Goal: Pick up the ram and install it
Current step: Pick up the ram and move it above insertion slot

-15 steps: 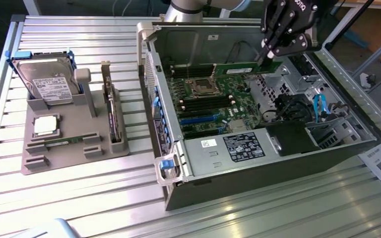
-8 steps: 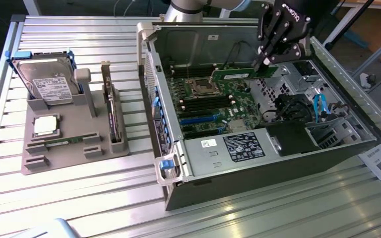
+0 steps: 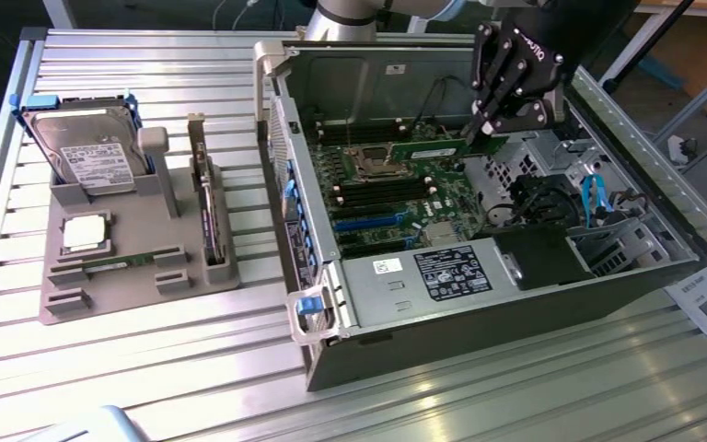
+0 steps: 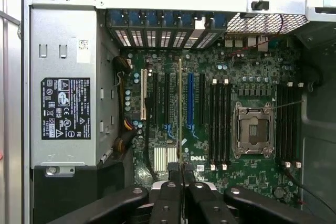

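The pincer (image 3: 481,136) is clamped on the ram (image 3: 434,146), gripping the green stick near one end, its long edge about level. Pincer and ram hang inside the open computer case (image 3: 329,92), above the motherboard (image 3: 390,198) and just beside the processor socket (image 3: 372,163). From the wrist the ram (image 4: 180,108) shows edge-on as a thin line running out from the pincer (image 4: 181,174) over the board's long slots, with the black memory slots (image 4: 220,124) off to one side. The power supply (image 3: 452,272) fills the case's near end. Outside the case, on the exterior view's left, a grey holder (image 3: 133,276) rests on the slatted bench (image 3: 144,83), carrying an upright hard drive (image 3: 84,157) and a flat processor chip (image 3: 86,232)
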Robot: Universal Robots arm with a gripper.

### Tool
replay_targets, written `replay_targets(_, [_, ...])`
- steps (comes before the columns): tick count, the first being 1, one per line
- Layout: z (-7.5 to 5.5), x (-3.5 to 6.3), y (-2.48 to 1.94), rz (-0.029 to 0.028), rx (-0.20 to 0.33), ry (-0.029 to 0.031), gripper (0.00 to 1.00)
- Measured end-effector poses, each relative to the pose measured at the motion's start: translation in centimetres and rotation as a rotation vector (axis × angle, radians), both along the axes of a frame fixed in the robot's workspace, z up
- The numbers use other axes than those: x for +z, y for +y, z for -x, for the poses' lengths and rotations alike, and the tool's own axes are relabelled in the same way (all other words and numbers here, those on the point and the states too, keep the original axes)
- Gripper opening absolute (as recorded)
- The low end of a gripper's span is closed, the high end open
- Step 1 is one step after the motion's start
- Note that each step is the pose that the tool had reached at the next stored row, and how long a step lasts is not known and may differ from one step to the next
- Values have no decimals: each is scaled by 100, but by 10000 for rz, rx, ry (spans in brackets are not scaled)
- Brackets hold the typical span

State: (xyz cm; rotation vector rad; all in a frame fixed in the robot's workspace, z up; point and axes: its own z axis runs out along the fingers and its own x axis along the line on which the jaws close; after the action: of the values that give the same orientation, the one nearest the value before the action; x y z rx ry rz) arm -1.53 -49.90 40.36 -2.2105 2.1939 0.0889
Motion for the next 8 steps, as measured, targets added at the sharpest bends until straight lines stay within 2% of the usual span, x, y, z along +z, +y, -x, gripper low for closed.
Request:
replay_targets(5, [-1, -113, -13, -57, -1, 0, 12])
replay_targets(8, [-2, -141, -15, -70, 0, 1, 12])
